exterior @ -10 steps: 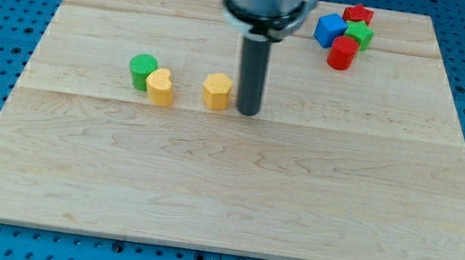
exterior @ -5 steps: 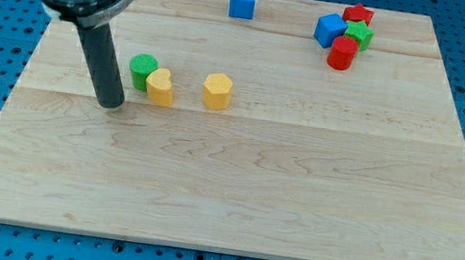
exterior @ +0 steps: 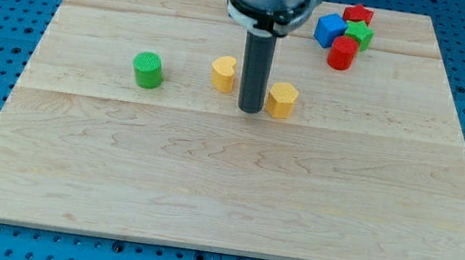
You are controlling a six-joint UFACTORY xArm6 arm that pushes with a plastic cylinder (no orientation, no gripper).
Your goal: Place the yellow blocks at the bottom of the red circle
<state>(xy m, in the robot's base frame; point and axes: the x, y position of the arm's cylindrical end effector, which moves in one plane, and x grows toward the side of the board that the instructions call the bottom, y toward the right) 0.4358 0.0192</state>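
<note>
Two yellow blocks lie near the board's middle. A yellow heart-shaped block (exterior: 223,72) is at the left of my rod, and a yellow hexagonal block (exterior: 281,100) is at its right. My tip (exterior: 250,111) rests on the board between them, close to the hexagonal one. The red circle, a red cylinder (exterior: 342,52), stands at the view's top right, well apart from both yellow blocks.
A green cylinder (exterior: 147,71) stands alone at the left. Next to the red cylinder are a blue cube (exterior: 329,29), a green block (exterior: 360,35) and a red block (exterior: 357,14). The wooden board (exterior: 224,193) lies on a blue pegboard.
My rod went from the far left back to the middle. Both yellow blocks have shifted right, away from the green cylinder. The blue block at the top is now hidden behind the arm.
</note>
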